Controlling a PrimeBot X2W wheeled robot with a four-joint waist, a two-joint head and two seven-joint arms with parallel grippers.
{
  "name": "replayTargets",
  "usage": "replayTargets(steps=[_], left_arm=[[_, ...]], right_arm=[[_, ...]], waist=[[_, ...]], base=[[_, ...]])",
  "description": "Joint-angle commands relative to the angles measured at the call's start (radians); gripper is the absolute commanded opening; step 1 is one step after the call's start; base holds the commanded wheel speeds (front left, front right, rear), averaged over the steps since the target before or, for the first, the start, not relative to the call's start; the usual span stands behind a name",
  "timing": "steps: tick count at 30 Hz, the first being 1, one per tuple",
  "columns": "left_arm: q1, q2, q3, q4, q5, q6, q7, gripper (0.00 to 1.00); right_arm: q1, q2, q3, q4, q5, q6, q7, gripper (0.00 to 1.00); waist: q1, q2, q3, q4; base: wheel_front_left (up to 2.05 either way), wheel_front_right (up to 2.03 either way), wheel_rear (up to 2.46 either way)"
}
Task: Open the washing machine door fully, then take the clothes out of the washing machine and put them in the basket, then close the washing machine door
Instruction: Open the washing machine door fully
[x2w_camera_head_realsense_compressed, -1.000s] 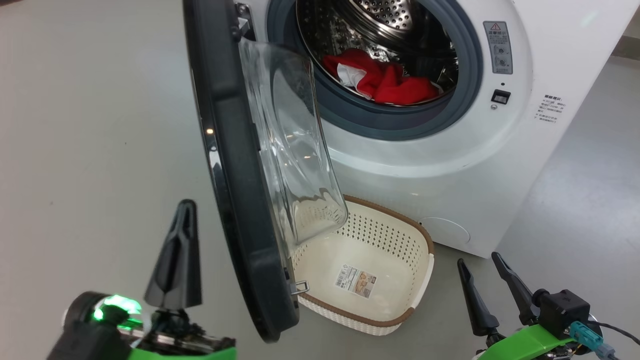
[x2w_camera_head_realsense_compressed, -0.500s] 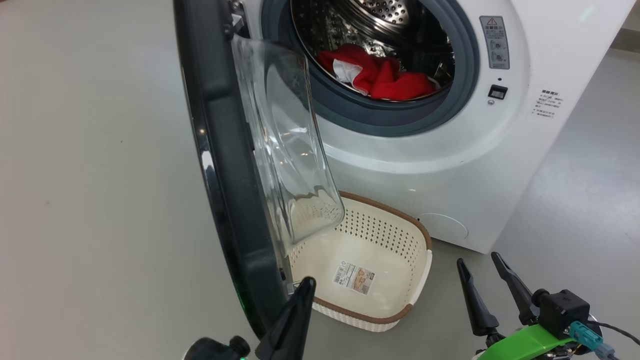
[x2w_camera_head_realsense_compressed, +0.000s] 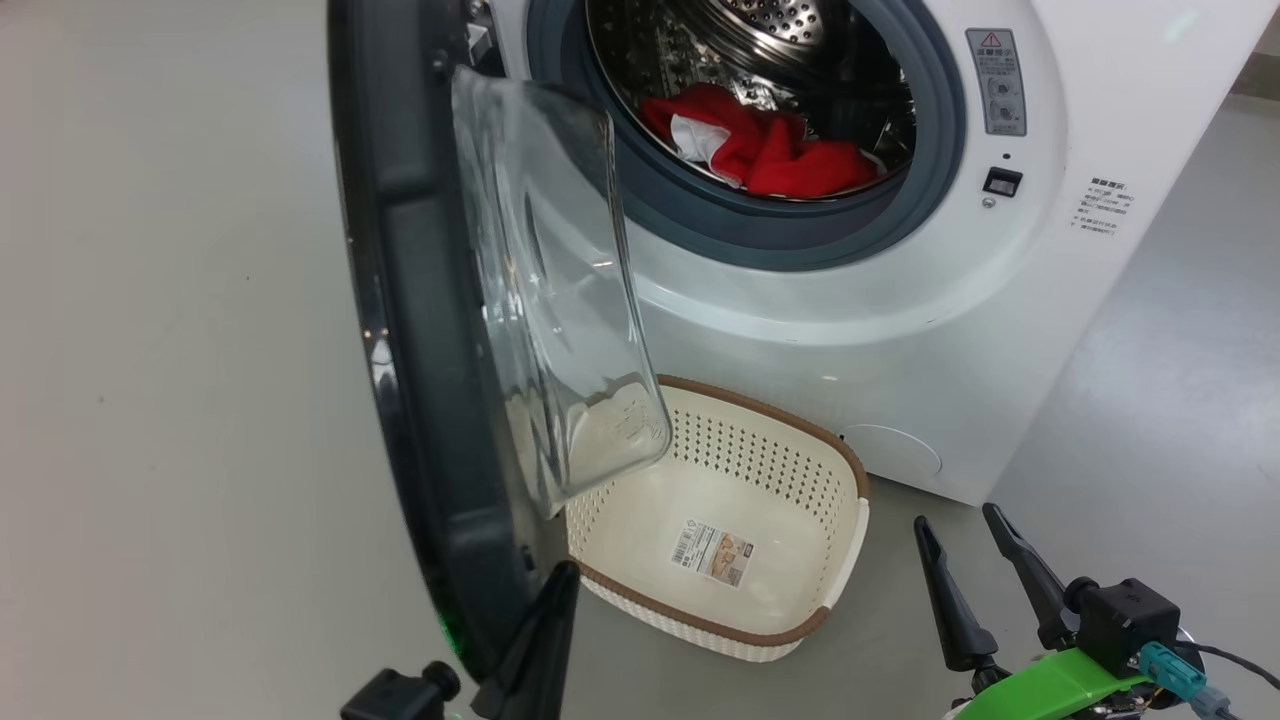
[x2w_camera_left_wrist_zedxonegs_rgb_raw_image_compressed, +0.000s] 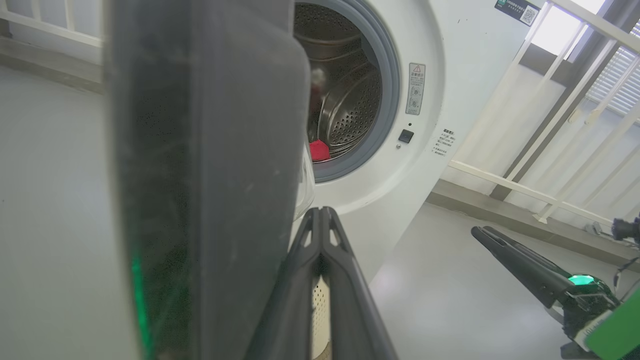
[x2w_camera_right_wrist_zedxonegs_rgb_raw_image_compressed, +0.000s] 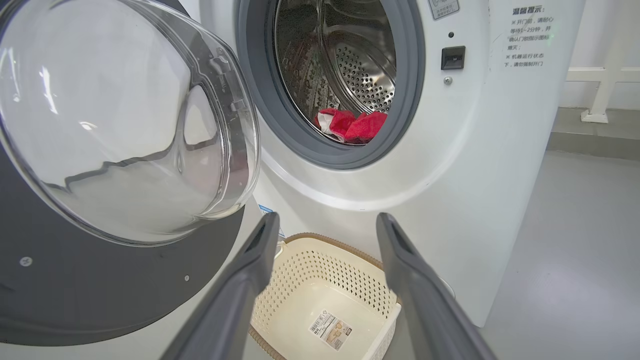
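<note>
The door (x2w_camera_head_realsense_compressed: 420, 300) stands swung out from the washer (x2w_camera_head_realsense_compressed: 900, 330), its black rim nearly edge-on in the head view and its glass bowl facing the drum; the left gripper (x2w_camera_head_realsense_compressed: 562, 580) sits at the door's lower edge, fingers pressed together with nothing between them, tips pointing up beside the rim's inner side; in the left wrist view the rim rises just left of the fingers (x2w_camera_left_wrist_zedxonegs_rgb_raw_image_compressed: 332, 240), and whether they touch it cannot be told; the clothes (x2w_camera_head_realsense_compressed: 790, 160) lie low in the drum, red with a white patch; the basket (x2w_camera_head_realsense_compressed: 850, 470) sits on the floor below the opening, partly under the glass bowl; the right gripper (x2w_camera_head_realsense_compressed: 955, 520) hovers right of the basket, fingers spread wide and empty, well apart from the door
</note>
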Motion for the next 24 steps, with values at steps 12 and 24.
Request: replayTargets(steps=[12, 24], left_arm=[[-0.040, 0.006, 0.250, -0.008, 0.034, 0.024, -0.005, 0.00], [-0.065, 0.006, 0.484, 0.017, 0.093, 0.005, -0.005, 0.00]], right_arm=[[-0.026, 0.002, 0.020, -0.031, 0.000, 0.007, -0.006, 1.00], [-0.033, 0.000, 0.022, -0.036, -0.006, 0.007, -0.006, 1.00]], waist=[[0.0000, -0.0001, 0.018, 0.020], [0.0000, -0.0001, 0.050, 0.022]], base=[[0.00, 0.00, 0.00], [0.00, 0.00, 0.00]])
